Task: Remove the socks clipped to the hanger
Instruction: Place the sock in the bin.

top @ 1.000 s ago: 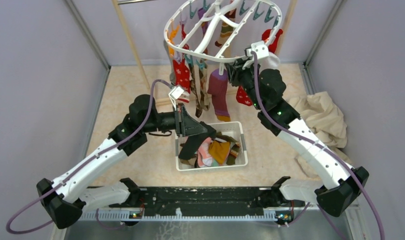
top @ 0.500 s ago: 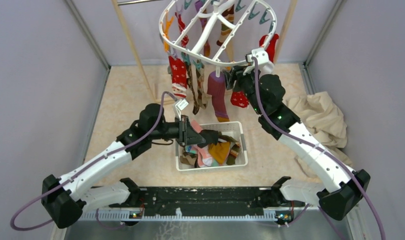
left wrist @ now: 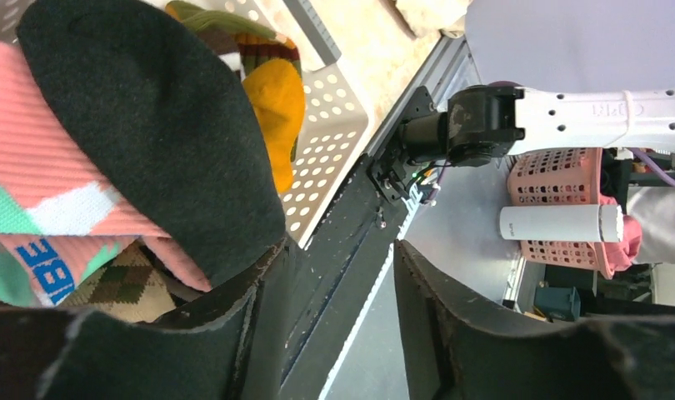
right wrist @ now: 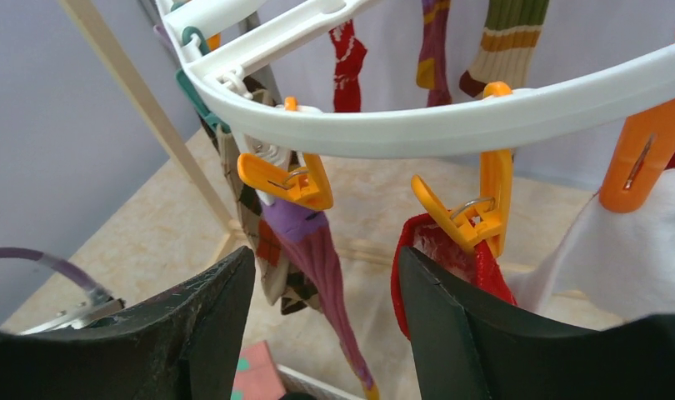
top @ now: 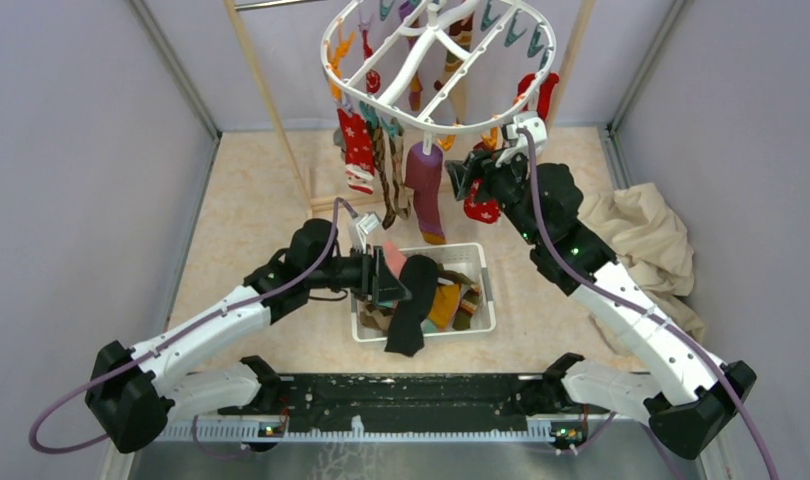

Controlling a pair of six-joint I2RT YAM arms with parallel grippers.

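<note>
Up high at 12 o'clock in the top view: the white hanger [top: 451, 128], with many socks [top: 359, 145] clipped on. At its 5 o'clock edge, the right gripper [top: 461, 178], fingers wide apart, holding nothing. Above its right-hand finger in the wrist view: an orange clip [right wrist: 476, 208] pinching a red sock [right wrist: 451, 267]. At 9 o'clock of that, a purple sock [right wrist: 317, 250] under another orange clip. Down low over the white basket [top: 488, 295], the left gripper [top: 393, 282], fingers apart too, gripping nothing. Just beside one finger, a black sock [top: 411, 305], drooping over the basket's 6 o'clock edge. Under it, a pink sock [left wrist: 42, 158] and a yellow sock [left wrist: 277, 104].
</note>
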